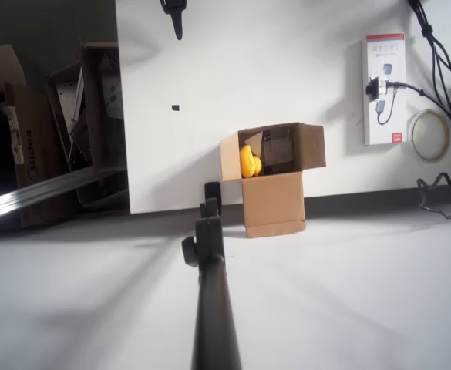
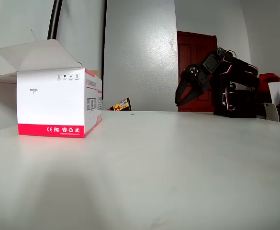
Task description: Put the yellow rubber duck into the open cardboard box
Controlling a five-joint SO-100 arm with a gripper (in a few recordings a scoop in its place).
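Duck point(image 1: 248, 163) sits inside the box point(image 1: 274, 202); gripper point(image 2: 184, 97) hangs empty, well apart, just above the surface point(image 2: 168, 163), fully closed.

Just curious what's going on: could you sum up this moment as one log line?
yellow rubber duck: inside cardboard box | end effector: away from box, folded back, holding nothing

On the table — 1 yellow rubber duck point(image 1: 247, 162), 1 cardboard box point(image 1: 274, 202), 1 white-and-red carton point(image 1: 385, 89), 1 tape roll point(image 1: 429, 135).
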